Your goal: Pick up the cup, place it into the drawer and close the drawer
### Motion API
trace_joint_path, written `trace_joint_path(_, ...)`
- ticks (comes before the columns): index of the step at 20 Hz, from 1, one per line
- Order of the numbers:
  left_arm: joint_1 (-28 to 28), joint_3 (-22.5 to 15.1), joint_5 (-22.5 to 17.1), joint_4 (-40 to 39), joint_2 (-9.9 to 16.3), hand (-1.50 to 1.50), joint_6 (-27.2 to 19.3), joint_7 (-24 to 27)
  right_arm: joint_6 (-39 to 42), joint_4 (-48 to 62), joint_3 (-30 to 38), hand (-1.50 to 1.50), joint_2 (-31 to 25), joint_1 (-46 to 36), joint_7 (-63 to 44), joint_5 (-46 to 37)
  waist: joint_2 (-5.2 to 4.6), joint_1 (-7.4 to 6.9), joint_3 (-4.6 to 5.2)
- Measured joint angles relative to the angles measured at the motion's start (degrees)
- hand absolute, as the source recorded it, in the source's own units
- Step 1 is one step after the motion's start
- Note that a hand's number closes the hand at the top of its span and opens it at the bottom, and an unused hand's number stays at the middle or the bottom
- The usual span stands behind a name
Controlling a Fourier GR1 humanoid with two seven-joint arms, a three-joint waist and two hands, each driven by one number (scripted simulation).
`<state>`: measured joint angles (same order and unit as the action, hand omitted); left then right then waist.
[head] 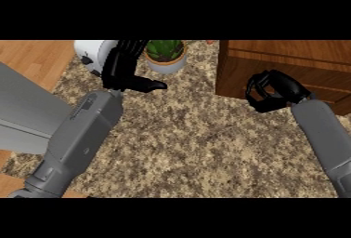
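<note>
The right hand [274, 90] sits at about three o'clock, its fingers [257, 93] curled in against the front face of the wooden drawer unit [288, 65]. The cup is not visible anywhere, not in that curled hand nor on the surface, and the drawer's interior is hidden, so I cannot tell where the cup is; it may already lie inside. By my judgement the step in hand is closing the drawer. To do that well, the curled hand should press squarely on the flat front, toward one o'clock, along the slide's line and not at a slant, and keep its knuckles off the edge so nothing catches.

The left hand [126, 65] shows at eleven o'clock, fingers straight and relaxed with the thumb jutting toward the right, resting in front of a white rounded appliance [93, 51]. Just beside it, at twelve o'clock, a potted plant [166, 55] stands in a pale, smooth, round pot with spiky green leaves.

The surface [198, 139] is speckled brown and cream stone, mottled and matt. The drawer unit is dark, reddish wood with flat, sharp-edged panels. At nine o'clock lies a plain grey slab [24, 111], with light wood planks [34, 56] beyond it.
</note>
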<state>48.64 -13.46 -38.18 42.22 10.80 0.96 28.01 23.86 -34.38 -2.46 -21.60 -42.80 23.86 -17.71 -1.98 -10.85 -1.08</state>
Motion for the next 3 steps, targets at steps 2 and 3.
trace_joint_path(2,-0.47,-0.08,-0.10,0.23,0.09,-1.50,0.42,-0.16,0.98,-0.49,0.24,1.50,-0.27,0.25,-0.31,0.66,-0.11,-0.20,-0.05)
trace_joint_path(3,-0.70,-0.07,-0.19,0.35,0.09,-1.50,0.65,-0.13,1.53,-0.75,0.30,1.50,-0.42,0.34,-0.40,0.96,-0.21,-0.26,-0.09)
